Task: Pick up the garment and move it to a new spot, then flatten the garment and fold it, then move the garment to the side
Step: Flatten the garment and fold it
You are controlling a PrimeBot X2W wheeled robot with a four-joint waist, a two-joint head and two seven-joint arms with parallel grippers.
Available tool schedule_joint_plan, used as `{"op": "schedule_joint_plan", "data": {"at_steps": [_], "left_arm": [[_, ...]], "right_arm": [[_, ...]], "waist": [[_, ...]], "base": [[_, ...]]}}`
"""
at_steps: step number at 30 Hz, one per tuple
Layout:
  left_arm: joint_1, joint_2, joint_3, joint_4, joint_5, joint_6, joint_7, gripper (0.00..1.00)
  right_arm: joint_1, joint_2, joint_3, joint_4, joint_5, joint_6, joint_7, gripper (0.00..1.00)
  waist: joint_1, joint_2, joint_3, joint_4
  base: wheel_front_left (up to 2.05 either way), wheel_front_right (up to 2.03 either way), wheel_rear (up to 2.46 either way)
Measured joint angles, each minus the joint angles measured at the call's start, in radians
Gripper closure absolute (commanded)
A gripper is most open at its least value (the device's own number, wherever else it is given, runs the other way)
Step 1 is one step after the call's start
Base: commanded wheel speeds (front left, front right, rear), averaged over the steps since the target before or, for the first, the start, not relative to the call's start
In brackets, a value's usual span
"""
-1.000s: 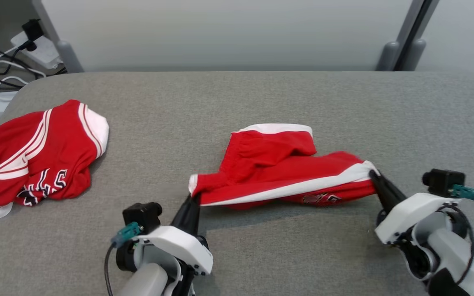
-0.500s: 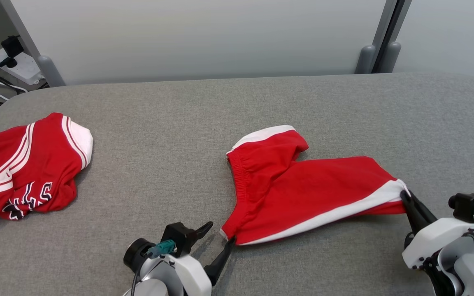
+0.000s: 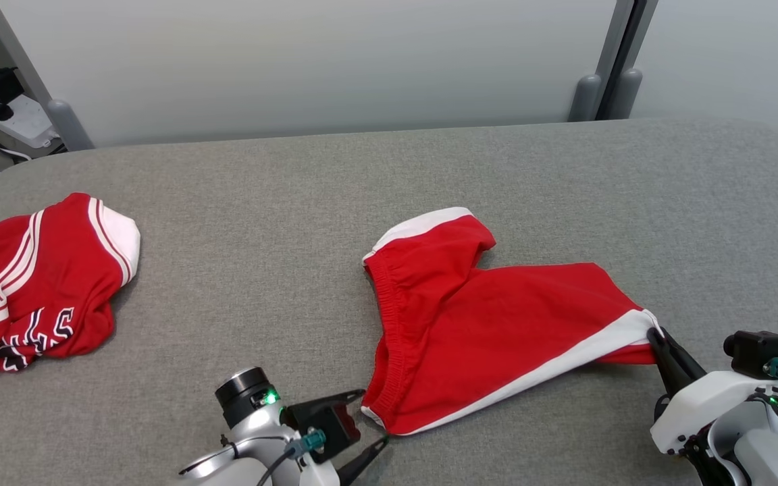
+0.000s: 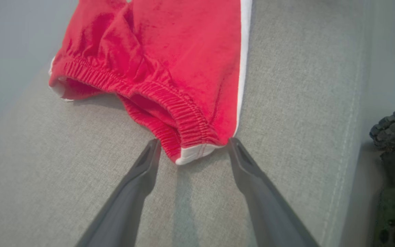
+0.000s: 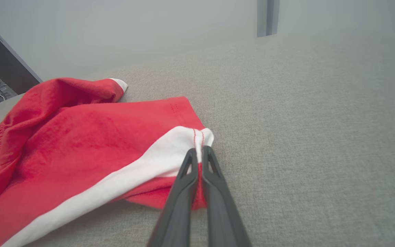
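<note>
Red shorts (image 3: 490, 337) are lying long-ways across the grey table (image 3: 281, 229), left to right, with the right claw (image 3: 652, 334) squeezing shut on the white-striped leg end (image 5: 197, 135) and the left claw (image 3: 375, 415) sitting wide open, the waistband corner (image 4: 192, 156) lying just between its fingertips (image 4: 152, 148)

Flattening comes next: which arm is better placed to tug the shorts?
Right: right jaws are shut on the red shorts' leg hem; left jaws stand open astride the waistband corner.

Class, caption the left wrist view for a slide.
Open left hand at the waistband corner of red shorts on grey table.
</note>
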Motion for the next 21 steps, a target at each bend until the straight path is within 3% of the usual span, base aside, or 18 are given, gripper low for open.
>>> {"op": "schedule_joint_plan", "data": {"at_steps": [10, 12, 14, 15, 16, 17, 21], "left_arm": [[-0.043, 0.004, -0.086, 0.067, 0.051, 0.000, -0.010, 0.03], [-0.053, -0.012, -0.087, 0.084, 0.050, 0.000, -0.011, 0.16], [-0.061, -0.029, -0.089, 0.096, 0.049, -0.001, -0.019, 0.52], [-0.065, -0.035, -0.088, 0.099, 0.049, -0.003, -0.019, 0.55], [-0.065, -0.041, -0.088, 0.100, 0.049, -0.004, -0.020, 0.67], [-0.065, -0.046, -0.088, 0.102, 0.048, -0.004, -0.020, 1.00], [-0.065, -0.053, -0.091, 0.127, 0.043, -0.004, -0.020, 1.00]], "right_arm": [[0.000, 0.010, 0.002, -0.002, 0.002, 0.000, 0.000, 1.00], [0.000, 0.011, 0.009, -0.002, 0.004, 0.000, 0.000, 1.00], [0.000, 0.011, 0.015, -0.001, 0.004, 0.000, 0.000, 1.00], [0.000, 0.011, 0.017, -0.001, 0.008, 0.000, 0.000, 1.00], [0.000, 0.010, 0.018, -0.001, 0.009, 0.000, 0.000, 1.00], [0.000, 0.009, 0.018, -0.001, 0.010, 0.000, 0.000, 1.00], [0.000, 0.008, 0.019, -0.001, 0.010, 0.000, 0.000, 1.00]], "waist": [[0.0000, 0.0000, 0.000, -0.010], [0.0000, 0.0000, -0.001, -0.014], [0.0000, 0.0000, -0.001, -0.016], [0.0000, 0.0000, -0.001, -0.017], [0.0000, 0.0000, -0.002, -0.018], [0.0000, 0.0000, -0.002, -0.018], [0.0000, 0.0000, -0.003, -0.019]], "base": [[0.00, 0.00, 0.00], [0.00, 0.00, 0.00], [0.00, 0.00, 0.00], [0.00, 0.00, 0.00], [0.00, 0.00, 0.00], [0.00, 0.00, 0.00], [0.00, 0.00, 0.00]]}}
